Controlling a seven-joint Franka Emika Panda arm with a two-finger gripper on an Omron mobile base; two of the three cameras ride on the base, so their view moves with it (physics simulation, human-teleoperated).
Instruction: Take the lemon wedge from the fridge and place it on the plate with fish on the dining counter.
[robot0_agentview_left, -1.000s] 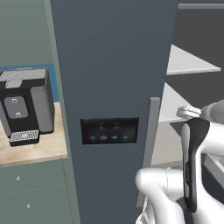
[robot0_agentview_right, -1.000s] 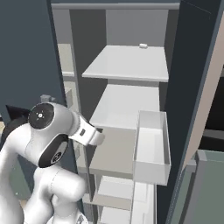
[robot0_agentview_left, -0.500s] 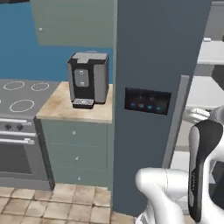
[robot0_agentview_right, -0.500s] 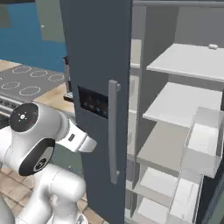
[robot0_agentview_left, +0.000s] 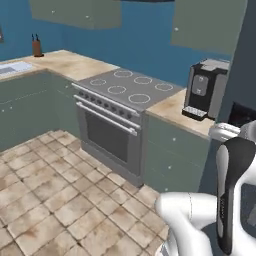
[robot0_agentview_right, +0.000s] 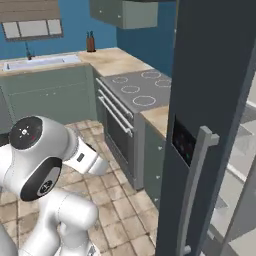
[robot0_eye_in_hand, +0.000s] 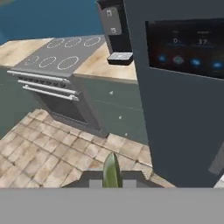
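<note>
In the hand view my gripper (robot0_eye_in_hand: 111, 180) is shut on the lemon wedge (robot0_eye_in_hand: 111, 168), a slim yellow-green sliver standing between the two dark fingertips. It hangs over the tiled floor in front of the fridge (robot0_eye_in_hand: 183, 109), whose dark slate door carries a black panel (robot0_eye_in_hand: 186, 48) with blue lights. In the right base view the fridge (robot0_agentview_right: 215, 90) fills the right side, with its long grey handle (robot0_agentview_right: 197, 190) and white shelves behind it. The plate, the fish and the dining counter are out of view.
A grey stove with an oven (robot0_agentview_left: 122, 95) stands left of the fridge. A black coffee machine (robot0_agentview_left: 205, 90) sits on the wooden top between them. A sink (robot0_agentview_right: 35, 62) and a knife block (robot0_agentview_left: 36, 47) lie further left. Tiled floor (robot0_agentview_left: 60, 190) spreads in front.
The whole picture has swung: the base turned away from the open fridge, so its shelves slid off right and the stove, floor and sink counter came into view. The gripper stayed shut.
</note>
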